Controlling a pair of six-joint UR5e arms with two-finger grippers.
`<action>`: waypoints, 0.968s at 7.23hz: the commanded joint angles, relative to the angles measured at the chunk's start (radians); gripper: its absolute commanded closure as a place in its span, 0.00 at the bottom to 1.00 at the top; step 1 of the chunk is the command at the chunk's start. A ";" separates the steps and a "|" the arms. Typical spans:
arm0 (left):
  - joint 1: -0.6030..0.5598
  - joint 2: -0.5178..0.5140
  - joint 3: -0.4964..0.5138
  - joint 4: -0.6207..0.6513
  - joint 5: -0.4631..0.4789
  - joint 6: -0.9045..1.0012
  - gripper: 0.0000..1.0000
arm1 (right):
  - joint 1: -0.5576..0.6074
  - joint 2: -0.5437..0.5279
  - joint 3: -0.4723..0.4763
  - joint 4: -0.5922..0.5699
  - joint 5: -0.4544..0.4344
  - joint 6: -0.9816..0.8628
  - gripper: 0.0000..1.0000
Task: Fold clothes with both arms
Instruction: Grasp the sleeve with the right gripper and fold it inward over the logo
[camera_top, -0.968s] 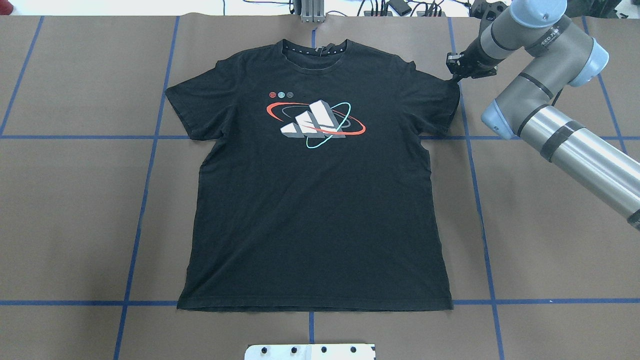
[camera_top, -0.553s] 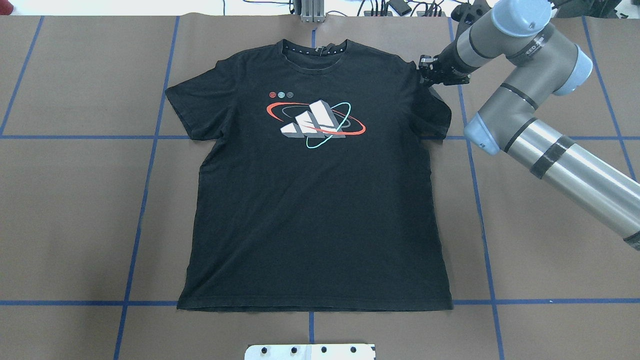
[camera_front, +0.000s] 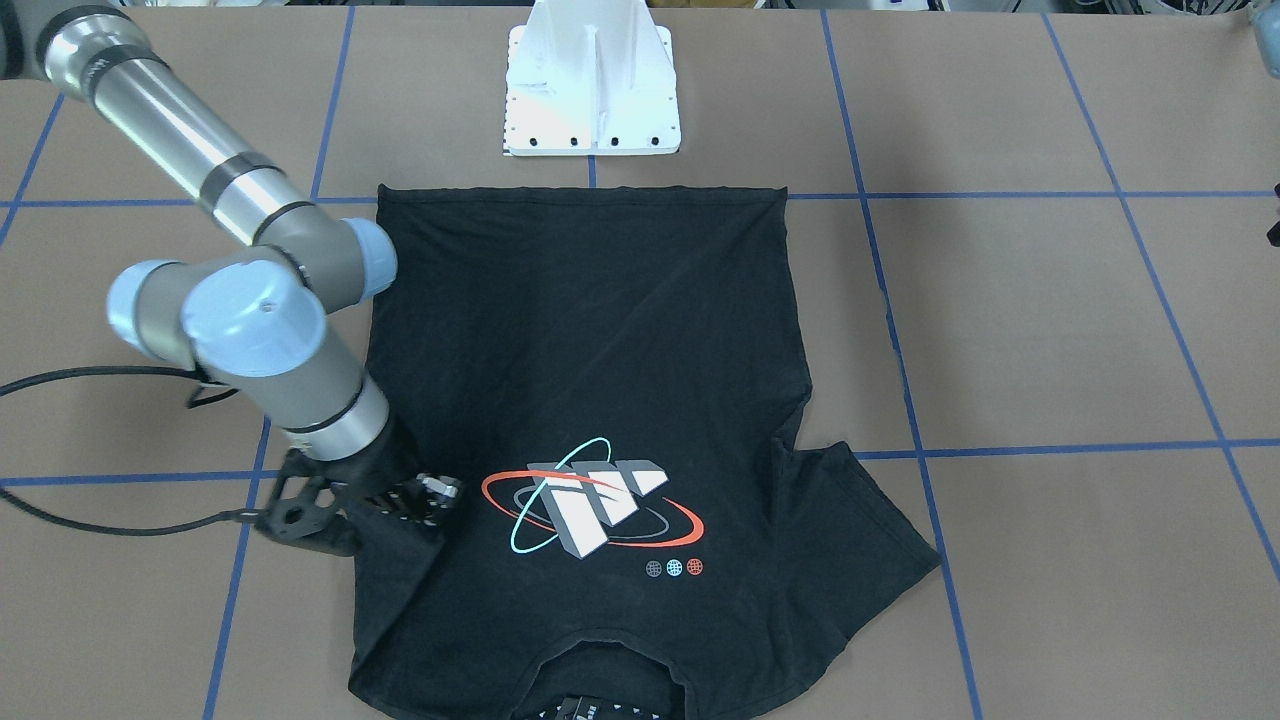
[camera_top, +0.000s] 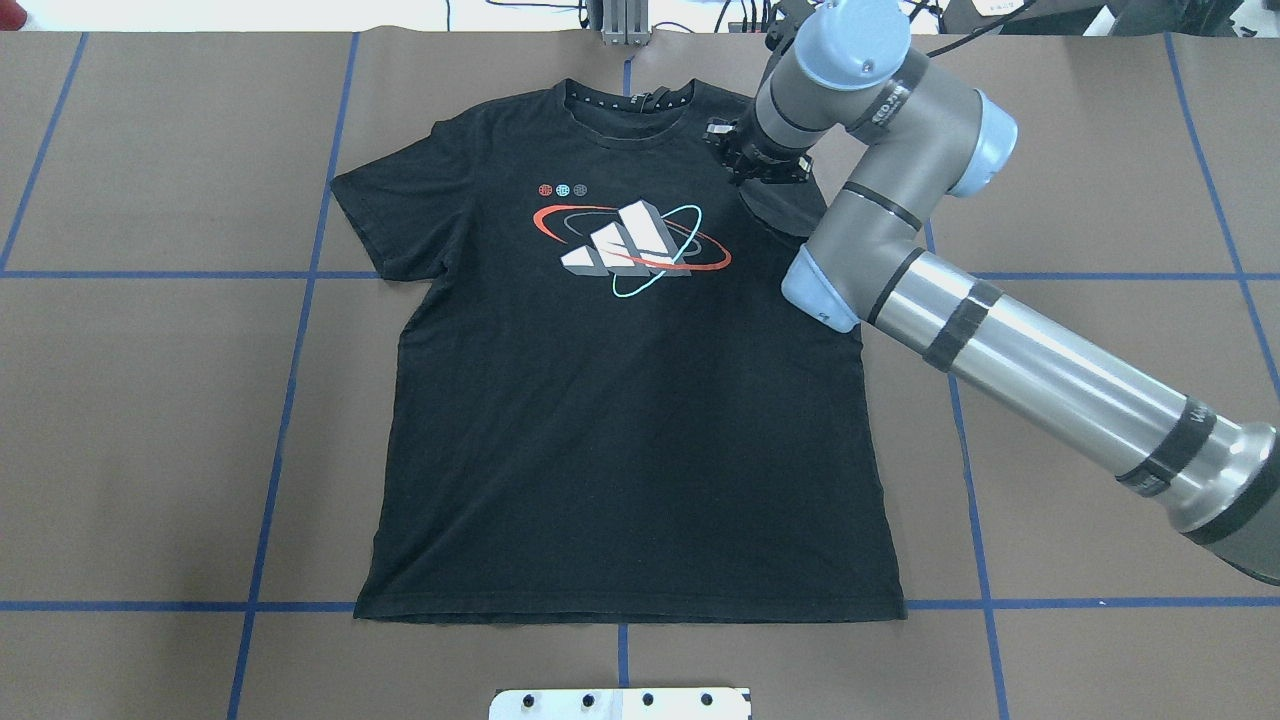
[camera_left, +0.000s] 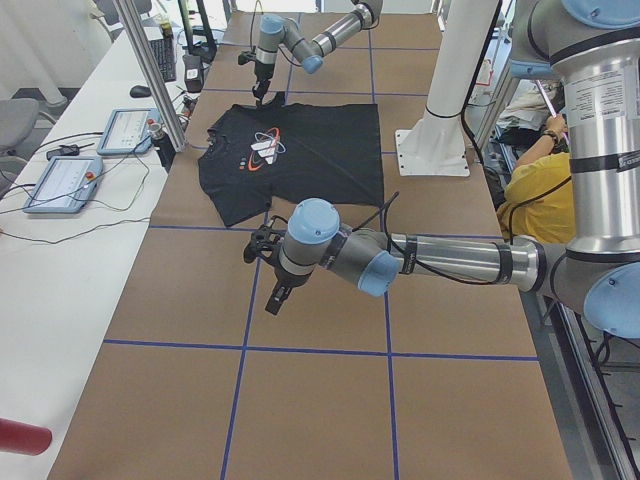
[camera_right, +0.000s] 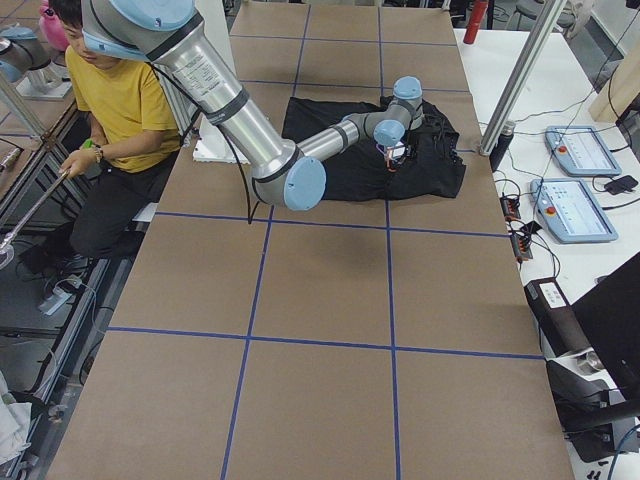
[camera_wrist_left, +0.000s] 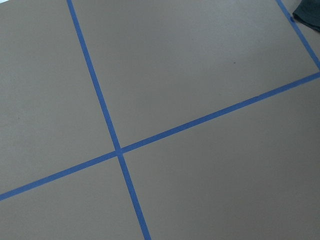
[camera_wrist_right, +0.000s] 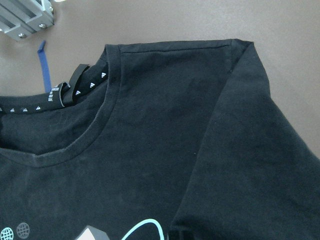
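The black T-shirt (camera_top: 620, 430) lies flat on the brown table, logo (camera_top: 630, 245) up, collar at the far edge. My right gripper (camera_top: 745, 165) is shut on the shirt's right sleeve (camera_top: 785, 210) and holds it folded inward over the chest, just above the cloth. It shows in the front-facing view (camera_front: 435, 495) beside the logo. The right wrist view shows the collar and the doubled-over sleeve (camera_wrist_right: 240, 165). My left gripper (camera_left: 277, 298) shows only in the exterior left view, high over bare table away from the shirt. I cannot tell whether it is open or shut.
The white base mount (camera_front: 592, 90) stands at the near edge behind the hem. A metal bracket (camera_top: 625, 25) sits beyond the collar. Blue tape lines (camera_wrist_left: 117, 150) cross the brown table. A person in yellow (camera_right: 120, 100) sits beside the table. Control pendants (camera_left: 60, 180) lie on a side bench.
My right gripper has moved left from the shirt's outer right edge to over the chest, and the sleeve has come with it and folded inward. The rest of the shirt has not moved.
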 joint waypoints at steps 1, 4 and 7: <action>0.002 0.000 -0.002 0.000 -0.001 0.000 0.00 | -0.032 0.054 -0.063 -0.024 -0.062 0.019 1.00; 0.000 -0.005 -0.005 -0.006 -0.001 0.006 0.00 | -0.034 0.089 -0.118 -0.021 -0.066 0.019 1.00; 0.076 -0.147 0.030 -0.009 -0.022 -0.128 0.00 | -0.038 0.097 -0.107 -0.029 -0.058 0.025 0.00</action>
